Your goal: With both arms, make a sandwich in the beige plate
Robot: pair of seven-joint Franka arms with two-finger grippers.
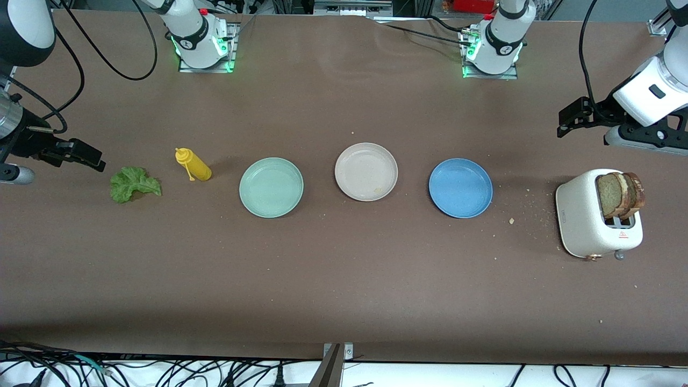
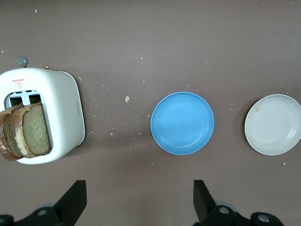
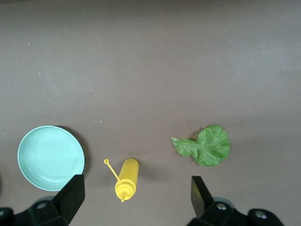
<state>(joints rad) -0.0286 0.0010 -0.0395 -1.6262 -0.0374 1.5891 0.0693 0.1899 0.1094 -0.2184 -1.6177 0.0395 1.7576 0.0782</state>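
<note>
Front view, toaster [image 1: 586, 220]: white, nearest the camera of all the things, at the left arm's end of the table, two bread slices [image 1: 621, 193] standing up out of its slots
Front view, plates: blue plate [image 1: 460, 188], beige plate [image 1: 366, 171] and green plate [image 1: 271, 187] in a row along the middle, well apart; the beige one sits between the other two, slightly farther from the camera, bare but for a crumb or two
Front view, lettuce [image 1: 134, 184]: flat on the table at the right arm's end, a yellow bottle [image 1: 193, 165] lying between it and the green plate
Front view, left gripper [image 1: 575, 115]: up in the air over bare table near the toaster, holding nothing
Front view, right gripper [image 1: 80, 153]: up in the air just beside the lettuce, holding nothing
Left wrist view: fingers [image 2: 75, 200] spread wide apart; toaster, bread, blue plate and beige plate all below
Right wrist view: fingers [image 3: 73, 195] spread wide apart; lettuce, bottle and green plate below
Step in hand: the start, by my reading; nothing is on the beige plate yet and both arms hang ready
Next move: likely the left gripper must come down over the toaster, close on one slice by its faces, lift it straight up and carry it past the blue plate to the beige one; the right gripper can then take the lettuce
</note>
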